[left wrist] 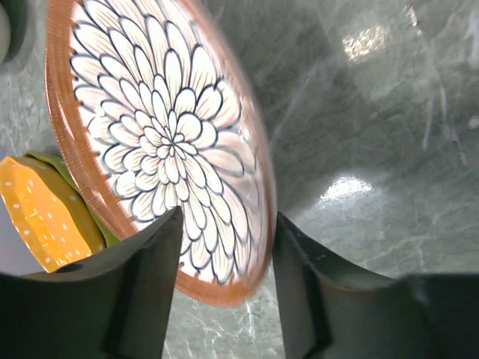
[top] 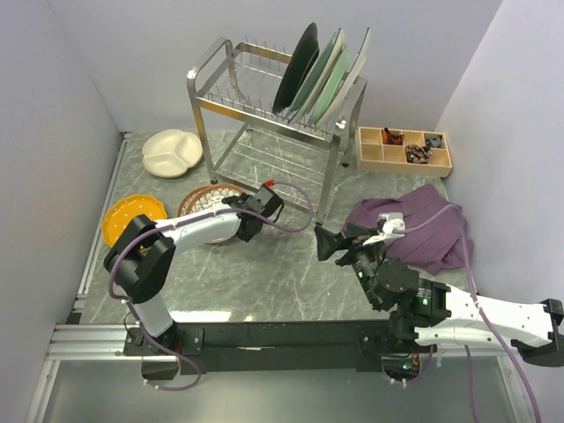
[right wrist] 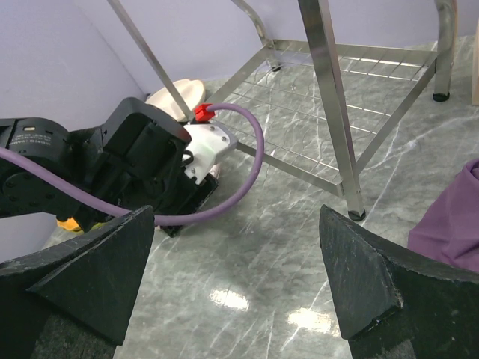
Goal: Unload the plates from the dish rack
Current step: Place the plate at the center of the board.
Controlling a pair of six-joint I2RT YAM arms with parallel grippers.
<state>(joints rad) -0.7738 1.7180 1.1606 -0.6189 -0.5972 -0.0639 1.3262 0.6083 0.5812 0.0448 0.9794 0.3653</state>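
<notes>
The dish rack (top: 231, 95) stands at the back with several plates (top: 322, 75) upright in its top right prongs. The brown petal-patterned plate (top: 210, 199) is on the table left of the rack. It takes up much of the left half of the left wrist view (left wrist: 161, 134), slightly blurred. My left gripper (top: 240, 229) (left wrist: 227, 224) is open, its jaws straddling this plate's near rim with a small gap at the right finger. An orange-yellow dotted plate (top: 132, 218) (left wrist: 41, 217) and a cream divided plate (top: 173, 152) lie further left. My right gripper (top: 324, 244) (right wrist: 236, 217) hovers open and holds nothing.
A wooden compartment tray (top: 404, 150) sits right of the rack. A purple cloth (top: 423, 225) lies crumpled beside my right arm. The rack's chrome legs (right wrist: 329, 97) and low wire shelf stand ahead of my right gripper. Walls close in on both sides.
</notes>
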